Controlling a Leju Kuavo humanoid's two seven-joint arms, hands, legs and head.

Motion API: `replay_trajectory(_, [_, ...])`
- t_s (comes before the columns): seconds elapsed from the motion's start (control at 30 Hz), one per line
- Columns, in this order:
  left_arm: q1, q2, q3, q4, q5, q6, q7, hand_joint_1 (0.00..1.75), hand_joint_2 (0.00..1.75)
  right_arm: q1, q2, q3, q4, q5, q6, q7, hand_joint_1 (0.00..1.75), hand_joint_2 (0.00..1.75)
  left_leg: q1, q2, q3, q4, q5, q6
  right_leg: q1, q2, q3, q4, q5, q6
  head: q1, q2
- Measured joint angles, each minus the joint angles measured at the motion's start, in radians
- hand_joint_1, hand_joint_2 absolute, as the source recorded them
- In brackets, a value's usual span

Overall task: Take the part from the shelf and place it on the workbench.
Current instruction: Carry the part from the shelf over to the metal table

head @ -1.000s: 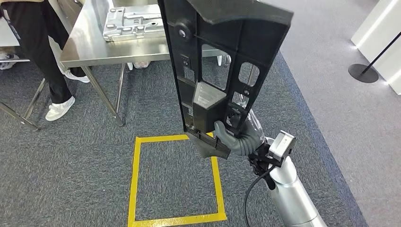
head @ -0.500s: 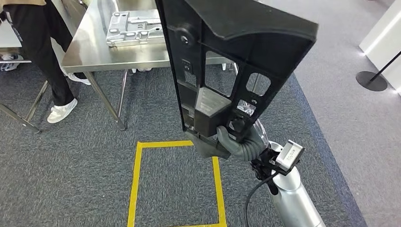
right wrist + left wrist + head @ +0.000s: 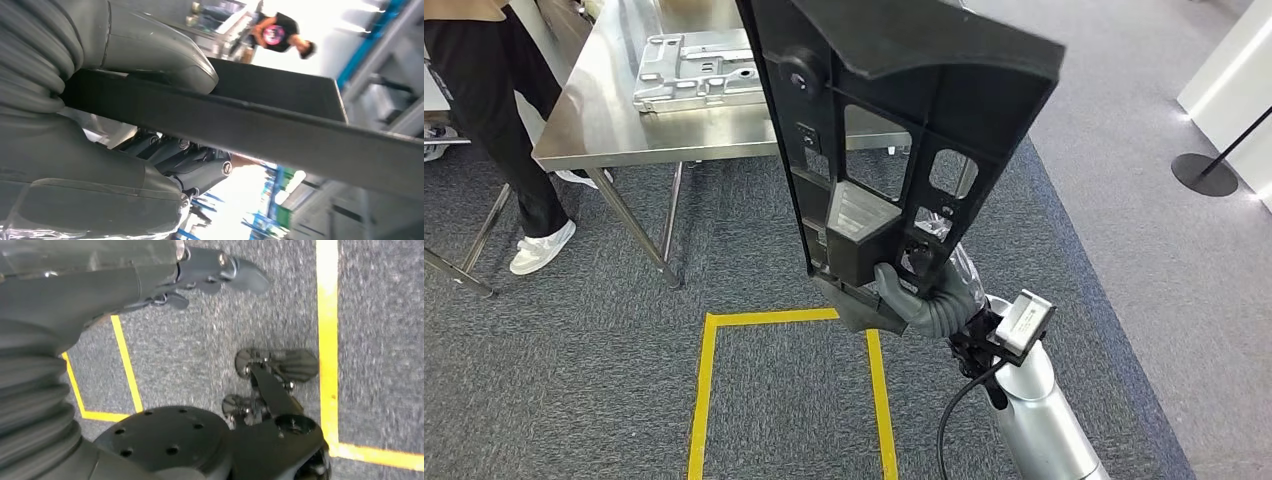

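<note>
Gripping the black part (image 3: 894,130) upright by its near end, right hand (image 3: 924,290) clamped on it. Facing the steel workbench (image 3: 604,125) beyond. Left hand (image 3: 150,275): open, empty.

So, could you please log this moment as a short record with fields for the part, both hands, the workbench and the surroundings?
part: large black plastic part, upright, off the floor
right robot hand: right robot hand grips the part's lower end; thumb pressed on its edge
left robot hand: left robot hand hangs over the carpet, holds nothing, fingers open
workbench: steel workbench ahead, a grey metal plate lying on it
floor: yellow tape square on grey carpet
bystander: person standing beside the workbench
task state: part not yet placed
</note>
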Motion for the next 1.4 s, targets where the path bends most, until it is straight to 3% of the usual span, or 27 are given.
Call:
replay_trajectory(0.1, [0.002,-0.003,0.000,0.000,0.003,0.002,-0.004,0.00,1.75,0.002,0.000,0.000,-0.002,0.002,0.000,0.031,1.75,1.75,0.007,-0.002,0.016,-0.010,0.003,0.017,0.000,0.000,-0.007,0.030,-0.024,0.017,0.002,0.000])
replay_trajectory(0.13, [0.002,-0.004,0.000,0.000,0.004,0.003,-0.006,0.00,1.75,0.002,0.000,0.000,-0.003,0.000,0.000,0.038,1.75,1.75,0.010,-0.003,0.023,-0.015,0.001,0.023,-0.001,0.000,-0.029,0.074,-0.043,0.023,0.003,0.000])
replay_trajectory(0.2, [0.001,-0.004,0.001,0.000,0.005,0.003,-0.011,0.00,1.75,0.006,0.000,-0.001,-0.004,-0.002,0.000,0.043,1.75,1.75,0.009,-0.003,0.032,-0.016,-0.008,0.031,-0.003,0.000,-0.113,0.212,-0.089,0.030,0.004,0.000])
replay_trajectory(0.23, [0.001,-0.004,0.001,0.000,0.006,0.003,-0.012,0.00,1.75,0.009,0.000,-0.002,-0.006,-0.003,0.000,0.044,1.75,1.75,0.008,-0.004,0.037,-0.015,-0.013,0.032,-0.004,0.000,-0.155,0.269,-0.098,0.032,0.004,0.000])
replay_trajectory(0.27, [0.002,-0.004,0.001,0.000,0.006,0.003,-0.013,0.00,1.75,0.011,0.000,-0.003,-0.008,-0.004,0.000,0.046,1.75,1.75,0.007,-0.005,0.043,-0.015,-0.019,0.033,-0.005,0.000,-0.183,0.294,-0.088,0.033,0.004,0.000])
replay_trajectory(0.3, [0.003,-0.004,0.002,0.000,0.006,0.003,-0.013,0.00,1.75,0.012,0.000,-0.005,-0.012,-0.005,0.000,0.049,1.75,1.75,0.007,-0.006,0.051,-0.015,-0.025,0.032,-0.006,0.000,-0.190,0.280,-0.058,0.033,0.004,0.000])
replay_trajectory(0.37, [0.004,-0.005,0.002,0.000,0.005,0.002,-0.011,0.00,1.75,0.012,-0.001,-0.011,-0.021,-0.007,-0.003,0.055,1.75,1.75,0.007,-0.009,0.069,-0.015,-0.039,0.029,-0.004,0.000,-0.153,0.153,0.037,0.024,0.004,0.000])
replay_trajectory(0.43, [0.002,-0.008,0.002,0.000,0.004,0.000,-0.010,0.00,1.75,0.009,-0.001,-0.018,-0.030,-0.009,-0.008,0.057,1.75,1.75,0.004,-0.013,0.081,-0.014,-0.052,0.021,0.001,0.000,-0.109,0.039,0.089,0.012,0.004,0.000])
replay_trajectory(0.5, [0.001,-0.010,0.002,0.001,0.002,-0.003,-0.010,0.00,1.75,0.007,-0.002,-0.021,-0.039,-0.007,-0.013,0.058,1.75,1.75,0.003,-0.014,0.086,-0.015,-0.060,0.009,0.007,0.001,-0.096,0.012,0.085,0.001,0.003,0.000])
replay_trajectory(0.6, [-0.001,-0.009,0.002,0.001,0.002,-0.007,-0.010,0.00,1.75,0.009,-0.002,-0.024,-0.057,0.010,-0.024,0.055,1.75,1.75,0.003,-0.010,0.088,0.000,-0.079,-0.008,-0.002,0.002,-0.076,-0.007,0.081,-0.012,0.000,0.000])
replay_trajectory(0.67, [-0.001,-0.008,0.002,0.001,0.003,-0.007,-0.009,0.00,1.75,0.015,-0.002,-0.023,-0.070,0.031,-0.035,0.047,1.75,1.75,0.006,-0.006,0.042,0.096,-0.123,-0.018,-0.006,-0.001,-0.058,-0.017,0.076,-0.018,-0.005,0.000])
replay_trajectory(0.73, [0.002,-0.008,0.003,0.001,0.004,-0.007,-0.007,0.00,1.75,0.025,-0.002,-0.021,-0.082,0.048,-0.043,0.038,1.75,1.75,0.011,-0.005,-0.037,0.230,-0.166,-0.026,-0.005,-0.002,-0.048,-0.017,0.067,-0.021,-0.007,0.000])
replay_trajectory(0.77, [0.005,-0.008,0.005,0.001,0.006,-0.006,-0.005,0.00,1.75,0.031,-0.002,-0.020,-0.089,0.053,-0.045,0.035,1.75,1.75,0.013,-0.004,-0.064,0.263,-0.163,-0.029,-0.005,-0.001,-0.042,-0.017,0.061,-0.021,-0.008,0.000])
replay_trajectory(0.8, [0.007,-0.008,0.007,0.001,0.007,-0.005,-0.004,0.00,1.75,0.036,-0.002,-0.018,-0.095,0.057,-0.047,0.034,1.75,1.75,0.014,-0.004,-0.073,0.261,-0.142,-0.031,-0.006,0.000,-0.035,-0.016,0.055,-0.020,-0.008,0.000])
replay_trajectory(0.83, [0.008,-0.008,0.009,0.001,0.010,-0.002,-0.003,0.00,1.75,0.040,-0.002,-0.017,-0.101,0.059,-0.048,0.033,1.75,1.75,0.016,-0.003,-0.062,0.217,-0.101,-0.031,-0.007,0.001,-0.027,-0.014,0.048,-0.017,-0.008,0.000])
replay_trajectory(0.87, [0.009,-0.008,0.012,0.001,0.013,0.001,-0.002,0.00,1.75,0.041,-0.002,-0.017,-0.108,0.060,-0.049,0.033,1.75,1.75,0.018,-0.002,-0.038,0.147,-0.054,-0.031,-0.007,0.002,-0.018,-0.012,0.039,-0.014,-0.009,0.000])
replay_trajectory(0.93, [0.008,-0.007,0.017,0.001,0.020,0.006,0.000,0.00,1.75,0.040,-0.003,-0.017,-0.121,0.061,-0.049,0.033,1.75,1.75,0.016,0.000,0.010,0.032,-0.004,-0.023,-0.004,0.003,-0.007,-0.007,0.024,-0.003,-0.009,0.000])
replay_trajectory(0.97, [0.007,-0.007,0.020,0.001,0.022,0.007,0.001,0.00,1.75,0.039,-0.003,-0.017,-0.127,0.062,-0.049,0.033,1.75,1.75,0.014,0.001,0.021,0.007,-0.002,-0.016,-0.002,0.003,-0.005,-0.006,0.019,0.003,-0.009,0.000])
replay_trajectory(1.1, [0.008,-0.006,0.026,0.001,0.030,0.011,0.003,0.00,1.75,0.035,-0.004,-0.017,-0.146,0.064,-0.049,0.036,1.75,1.75,0.012,-0.003,0.031,-0.004,-0.016,0.015,-0.005,0.002,-0.008,0.011,-0.001,0.024,-0.007,0.000])
replay_trajectory(1.17, [0.007,-0.004,0.031,0.001,0.037,0.016,0.002,0.00,1.75,0.032,-0.004,-0.017,-0.152,0.064,-0.049,0.039,1.75,1.75,0.012,-0.003,0.039,-0.008,-0.020,0.026,-0.007,0.002,-0.056,0.103,-0.042,0.031,-0.004,0.000])
replay_trajectory(1.23, [0.006,0.002,0.039,0.000,0.042,0.022,0.001,0.00,1.75,0.031,-0.006,-0.018,-0.154,0.064,-0.049,0.044,1.75,1.75,0.010,-0.003,0.045,-0.008,-0.027,0.033,-0.007,0.002,-0.144,0.245,-0.088,0.033,-0.003,0.000])
replay_trajectory(1.27, [0.007,0.005,0.042,0.000,0.045,0.024,0.001,0.00,1.75,0.032,-0.006,-0.019,-0.154,0.064,-0.050,0.047,1.75,1.75,0.008,-0.003,0.049,-0.007,-0.031,0.034,-0.007,0.002,-0.178,0.291,-0.091,0.032,-0.003,0.000])
replay_trajectory(1.3, [0.008,0.009,0.045,0.000,0.048,0.026,0.001,0.00,1.75,0.033,-0.007,-0.020,-0.154,0.064,-0.050,0.050,1.75,1.75,0.006,-0.004,0.054,-0.007,-0.036,0.035,-0.006,0.002,-0.197,0.304,-0.078,0.030,-0.002,0.000])
replay_trajectory(1.33, [0.010,0.014,0.048,0.000,0.051,0.028,0.002,0.00,1.75,0.034,-0.008,-0.022,-0.156,0.064,-0.050,0.053,1.75,1.75,0.004,-0.005,0.062,-0.007,-0.041,0.035,-0.006,0.002,-0.191,0.269,-0.041,0.026,-0.002,0.000])
replay_trajectory(1.4, [0.013,0.021,0.056,0.000,0.059,0.030,0.002,0.00,1.75,0.035,-0.011,-0.029,-0.162,0.064,-0.049,0.057,1.75,1.75,0.000,-0.008,0.080,-0.007,-0.053,0.032,0.000,0.002,-0.142,0.134,0.045,0.010,-0.003,0.000])
